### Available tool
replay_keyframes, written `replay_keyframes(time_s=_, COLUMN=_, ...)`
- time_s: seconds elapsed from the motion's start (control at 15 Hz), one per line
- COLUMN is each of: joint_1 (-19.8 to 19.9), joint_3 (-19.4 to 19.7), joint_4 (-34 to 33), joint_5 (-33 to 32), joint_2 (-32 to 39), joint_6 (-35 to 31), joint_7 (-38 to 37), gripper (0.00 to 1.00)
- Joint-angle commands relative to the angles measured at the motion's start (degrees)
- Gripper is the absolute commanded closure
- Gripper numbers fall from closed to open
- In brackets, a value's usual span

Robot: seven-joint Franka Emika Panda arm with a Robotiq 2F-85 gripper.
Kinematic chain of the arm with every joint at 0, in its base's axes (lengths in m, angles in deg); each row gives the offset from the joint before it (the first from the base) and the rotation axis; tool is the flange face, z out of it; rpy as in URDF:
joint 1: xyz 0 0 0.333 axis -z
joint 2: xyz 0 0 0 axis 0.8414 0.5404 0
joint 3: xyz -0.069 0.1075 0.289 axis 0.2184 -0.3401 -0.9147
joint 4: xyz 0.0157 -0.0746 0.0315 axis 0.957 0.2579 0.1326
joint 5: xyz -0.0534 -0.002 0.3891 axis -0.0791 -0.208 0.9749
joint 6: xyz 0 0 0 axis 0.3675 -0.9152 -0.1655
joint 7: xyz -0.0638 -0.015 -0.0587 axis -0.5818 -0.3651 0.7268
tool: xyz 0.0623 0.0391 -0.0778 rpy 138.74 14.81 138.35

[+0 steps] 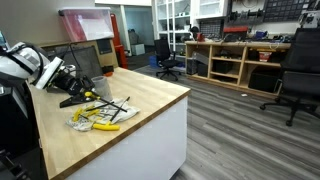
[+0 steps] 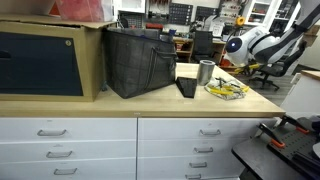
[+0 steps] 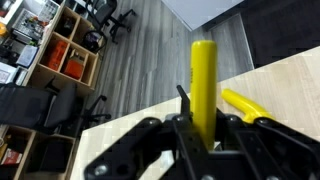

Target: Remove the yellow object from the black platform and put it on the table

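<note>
In the wrist view my gripper (image 3: 203, 128) is shut on a yellow rod-shaped object (image 3: 203, 75) that stands up between the fingers, above the wooden table (image 3: 285, 75). A second yellow-handled piece (image 3: 245, 103) lies on the table just beside it. In an exterior view the gripper (image 1: 70, 88) hangs low over the left part of the table, by a black base (image 1: 75, 101) and a pile of yellow and black tools (image 1: 100, 115). The pile (image 2: 226, 90) and the arm (image 2: 250, 45) also show in an exterior view. Whether the rod touches the base is hidden.
A black bag (image 2: 140, 62), a small black box (image 2: 186, 87) and a metal cup (image 2: 205, 72) stand on the table beside the pile. A dark cabinet (image 2: 40, 60) stands at one end. The table edge (image 1: 150, 115) drops to the floor; office chairs (image 1: 165, 55) stand beyond.
</note>
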Motion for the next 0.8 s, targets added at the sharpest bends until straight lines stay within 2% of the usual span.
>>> replay_keyframes(time_s=0.0, joint_1=-0.67, joint_3=-1.65, joint_4=-2.71, joint_5=1.80, joint_2=3.57, joint_6=2.34, joint_7=-0.60, gripper=0.95)
replay_keyframes(time_s=0.47, joint_1=-4.02, joint_3=-6.26, joint_4=-4.40, joint_5=2.07, joint_2=4.12, joint_6=2.19, joint_7=1.09, gripper=0.95)
replay_keyframes(time_s=0.53, joint_1=-4.25, joint_3=-6.69, joint_4=-4.74, joint_5=3.18, joint_2=4.56, joint_6=2.24, joint_7=3.19, gripper=0.86)
replay_keyframes(time_s=0.6, joint_1=-4.31, joint_3=-7.02, joint_4=-4.85, joint_5=4.16, joint_2=4.40, joint_6=1.82, joint_7=4.94, gripper=0.56)
replay_keyframes(time_s=0.67, joint_1=-4.11, joint_3=-7.30, joint_4=-4.99, joint_5=5.98, joint_2=4.11, joint_6=1.05, joint_7=6.91, gripper=0.56)
replay_keyframes(time_s=0.73, joint_1=-3.84, joint_3=-7.48, joint_4=-5.22, joint_5=7.80, joint_2=3.90, joint_6=0.22, joint_7=9.19, gripper=0.50)
